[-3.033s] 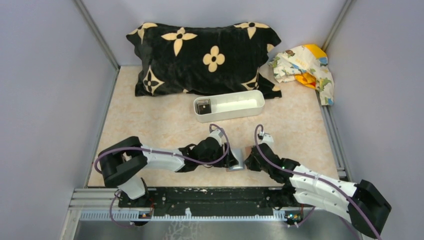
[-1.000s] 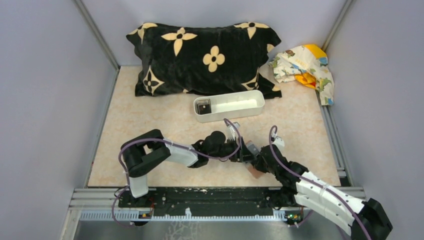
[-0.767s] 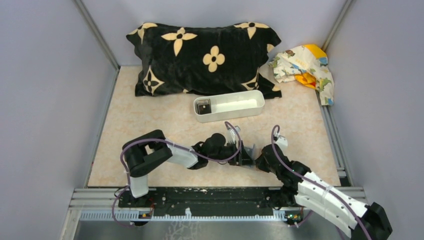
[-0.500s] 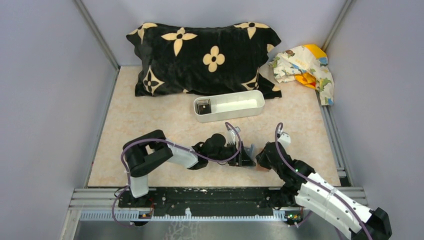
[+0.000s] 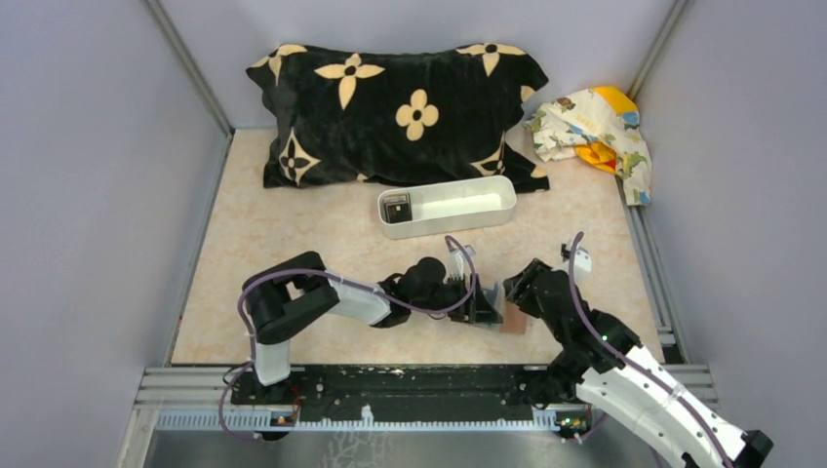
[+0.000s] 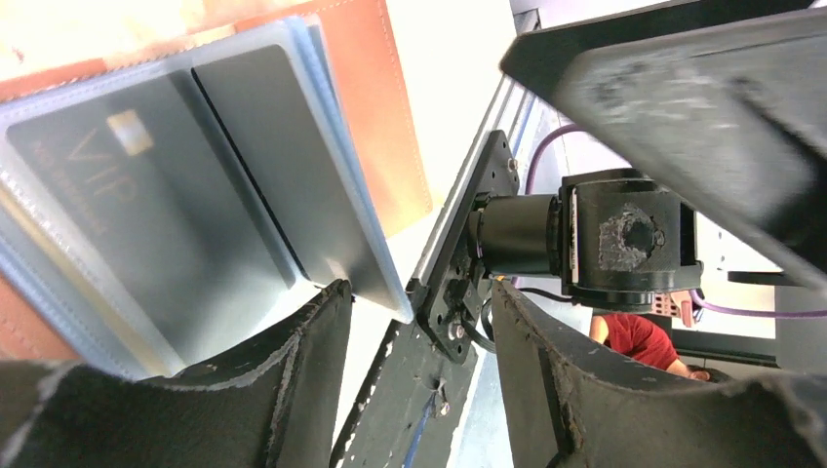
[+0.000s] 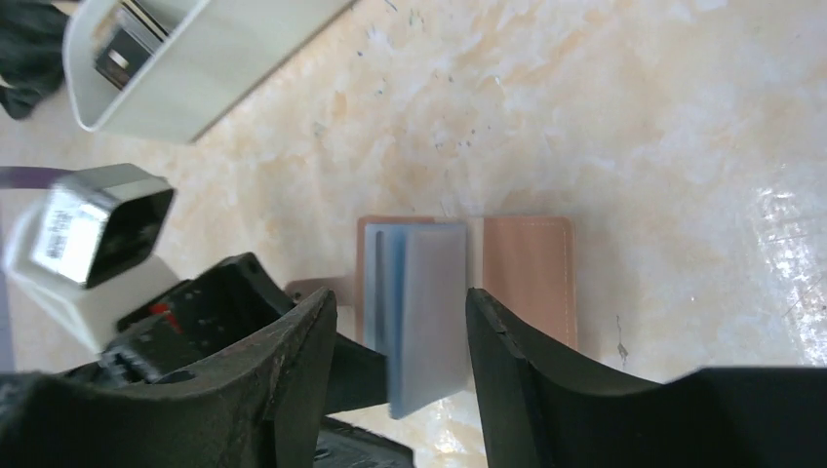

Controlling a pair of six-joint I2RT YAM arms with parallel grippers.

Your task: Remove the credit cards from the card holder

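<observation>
The card holder [image 5: 504, 319] lies open near the table's front edge, brown outside [image 6: 382, 117] with light blue sleeves. A dark grey credit card [image 6: 122, 210] marked VIP sits in one sleeve, and a second grey card [image 6: 283, 166] fills the sleeve that stands up beside it [image 7: 434, 292]. My left gripper [image 5: 478, 304] is low at the holder's left side, open [image 6: 419, 288], one finger [image 6: 293, 380] against the sleeves and nothing between the jaws. My right gripper [image 5: 519, 285] hovers over the holder's right half, open [image 7: 400, 292] and clear of the sleeves.
A long white tray [image 5: 458, 216] stands behind the arms, with a small dark card-like thing [image 5: 395, 207] at its left end. A black flowered pillow [image 5: 400, 107] and a crumpled cloth [image 5: 595, 127] lie at the back. The black base rail [image 5: 410, 385] runs just in front of the holder.
My right gripper was shut at the card holder a second ago; it has opened and drawn back up and to the right. The left gripper has moved to the right.
</observation>
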